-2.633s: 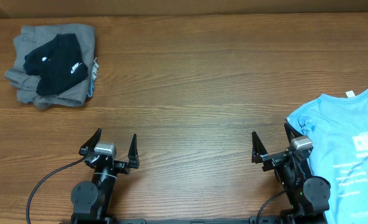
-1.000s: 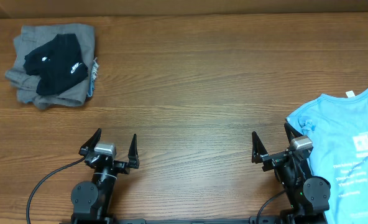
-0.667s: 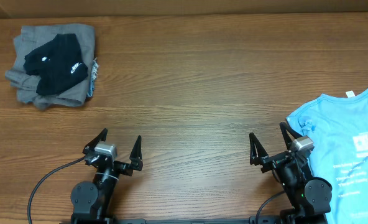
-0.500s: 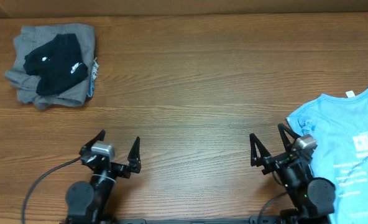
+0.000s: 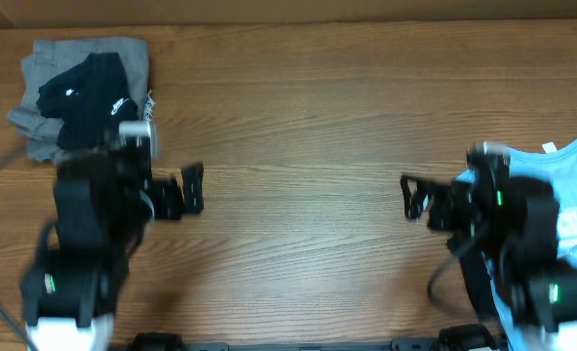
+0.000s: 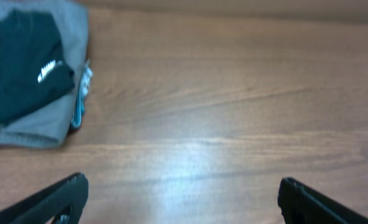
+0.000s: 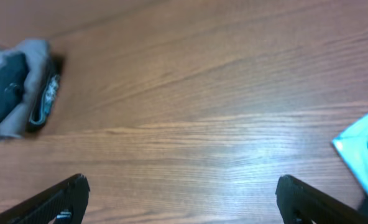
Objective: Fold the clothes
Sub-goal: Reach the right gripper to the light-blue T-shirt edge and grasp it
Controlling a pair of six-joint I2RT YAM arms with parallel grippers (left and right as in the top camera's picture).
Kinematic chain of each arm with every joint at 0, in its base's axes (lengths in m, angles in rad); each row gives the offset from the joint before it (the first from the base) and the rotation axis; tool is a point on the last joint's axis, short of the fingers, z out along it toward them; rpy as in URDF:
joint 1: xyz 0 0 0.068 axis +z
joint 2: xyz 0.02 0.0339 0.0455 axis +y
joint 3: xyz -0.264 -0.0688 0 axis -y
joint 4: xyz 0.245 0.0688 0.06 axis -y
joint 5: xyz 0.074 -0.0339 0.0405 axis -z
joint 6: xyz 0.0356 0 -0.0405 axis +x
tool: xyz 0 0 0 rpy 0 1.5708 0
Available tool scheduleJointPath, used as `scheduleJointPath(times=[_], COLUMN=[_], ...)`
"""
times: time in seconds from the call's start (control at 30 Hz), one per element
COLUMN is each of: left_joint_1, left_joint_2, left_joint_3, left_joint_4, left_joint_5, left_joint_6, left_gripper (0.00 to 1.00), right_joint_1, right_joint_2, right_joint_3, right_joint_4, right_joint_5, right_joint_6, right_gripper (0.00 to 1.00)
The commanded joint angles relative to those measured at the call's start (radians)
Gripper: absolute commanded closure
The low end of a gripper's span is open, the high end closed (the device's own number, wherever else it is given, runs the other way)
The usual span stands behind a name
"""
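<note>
Overhead: a wooden tabletop [image 5: 298,107] carries a small pile at its far left corner, a black garment [image 5: 86,93] with small white marks lying on a folded grey garment [image 5: 84,51]. A light blue T-shirt [image 5: 573,161] lies at the right edge, partly hidden under the right arm [image 5: 508,224]. The left arm [image 5: 89,234] is blurred and overlaps the near edge of the pile. Both arms' jaws point toward the middle of the tabletop, over bare wood.

Left wrist: the left jaws stand spread wide, their fingers [image 6: 56,199] in the lower corners with only wood between them and nothing held. The black garment sits at upper left on the grey one, with a thin pale blue edge showing at the pile's right side.

Right wrist: the right jaws are likewise spread wide and empty, fingers [image 7: 59,198] low in the frame. The pile shows blurred at far left. A corner of the light blue T-shirt enters at the right edge, near the right-hand finger.
</note>
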Motion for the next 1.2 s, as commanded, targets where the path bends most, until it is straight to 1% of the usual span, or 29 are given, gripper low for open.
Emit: scheduleJointPath(times=[0.0, 0.1, 0.17, 0.2, 0.3, 0.37, 0.47, 0.57, 0.67, 0.8, 0.83, 0.9, 0.97, 1.1, 1.17], left_joint_1=[0.002, 0.002, 0.002, 0.002, 0.002, 0.002, 0.002, 0.002, 0.002, 0.002, 0.002, 0.002, 0.002, 0.002, 0.002], left_joint_2=[0.186, 0.301, 0.347, 0.364, 0.393, 0.403, 0.407, 0.407, 0.407, 0.407, 0.408, 0.408, 0.408, 0.408, 0.408], left_joint_3=[0.231, 0.354, 0.393, 0.402, 0.403, 0.403, 0.403, 0.403, 0.403, 0.403, 0.403, 0.403, 0.403, 0.403, 0.403], left_joint_4=[-0.095, -0.167, -0.189, -0.191, -0.192, -0.193, -0.196, -0.196, -0.196, -0.195, -0.195, -0.191, -0.186, -0.182, -0.181], left_joint_5=[-0.006, -0.006, 0.014, 0.042, 0.127, 0.157, 0.177, 0.185, 0.184, 0.184, 0.184, 0.183, 0.177, 0.172, 0.173], left_joint_6=[0.008, 0.012, 0.008, 0.008, 0.008, 0.008, 0.004, -0.003, -0.003, -0.003, -0.003, -0.003, -0.003, -0.003, -0.003], left_gripper=[0.00, 0.00, 0.00, 0.00, 0.00, 0.00, 0.00, 0.00, 0.00, 0.00, 0.00, 0.00, 0.00, 0.00, 0.00], right_joint_1=[-0.004, -0.004, -0.006, -0.014, -0.072, -0.136, -0.247, -0.350, -0.416, -0.465, -0.473, -0.486, -0.492, -0.496, -0.497], right_joint_2=[0.208, 0.358, 0.435, 0.467, 0.542, 0.584, 0.653, 0.741, 0.827, 0.933, 0.958, 1.006, 1.042, 1.120, 1.156], right_joint_3=[0.216, 0.347, 0.407, 0.431, 0.473, 0.478, 0.478, 0.478, 0.478, 0.477, 0.476, 0.474, 0.473, 0.473, 0.473], right_joint_4=[-0.058, -0.116, -0.136, -0.145, -0.149, -0.129, -0.088, -0.053, -0.052, -0.081, -0.076, -0.049, -0.019, 0.071, 0.116], right_joint_5=[-0.007, -0.023, 0.024, 0.051, 0.173, 0.228, 0.237, 0.236, 0.223, 0.204, 0.206, 0.206, 0.211, 0.266, 0.285], right_joint_6=[-0.041, -0.044, -0.047, -0.032, 0.090, 0.146, 0.191, 0.227, 0.226, 0.225, 0.226, 0.227, 0.227, 0.279, 0.279], right_gripper=[0.00, 0.00, 0.00, 0.00, 0.00, 0.00, 0.00, 0.06, 0.07, 0.08, 0.11, 0.20, 0.25, 0.31, 0.32])
